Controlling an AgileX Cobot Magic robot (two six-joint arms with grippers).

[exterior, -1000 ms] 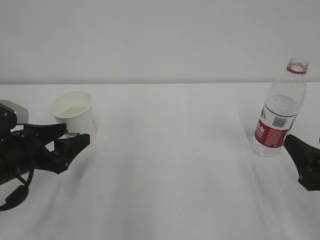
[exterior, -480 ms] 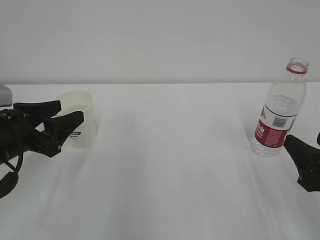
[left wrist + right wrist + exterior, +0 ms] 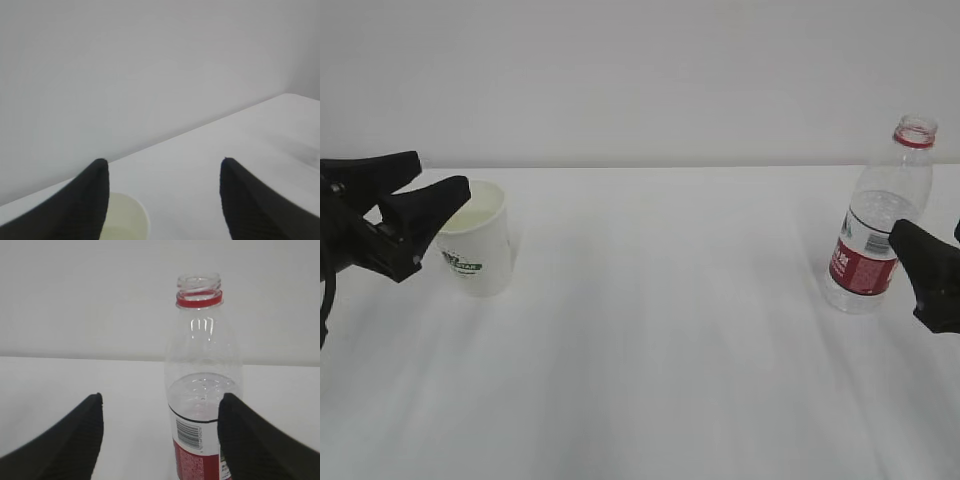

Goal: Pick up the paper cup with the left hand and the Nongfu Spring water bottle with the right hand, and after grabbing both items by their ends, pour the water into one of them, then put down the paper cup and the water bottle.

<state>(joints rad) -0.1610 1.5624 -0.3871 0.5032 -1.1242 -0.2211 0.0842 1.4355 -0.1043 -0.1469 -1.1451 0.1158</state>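
Two grippers with jaws spread wide and empty, left hand (image 3: 420, 178) raised beside paper cup (image 3: 478, 250) at table's left, right hand (image 3: 161, 399) facing upright Nongfu Spring water bottle (image 3: 878, 222) at right

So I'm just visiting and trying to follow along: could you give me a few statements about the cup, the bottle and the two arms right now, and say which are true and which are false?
1. The bottle stands upright with no cap on. True.
2. The cup lies on its side. False: it stands upright, mouth up.
3. The left end effector is clamped on the cup. False: its fingers are spread open, raised beside the cup's rim and holding nothing.
4. The bottle holds water up to roughly its middle. True.
5. The right end effector has lifted the bottle. False: the bottle rests on the table, with the open fingers close by.
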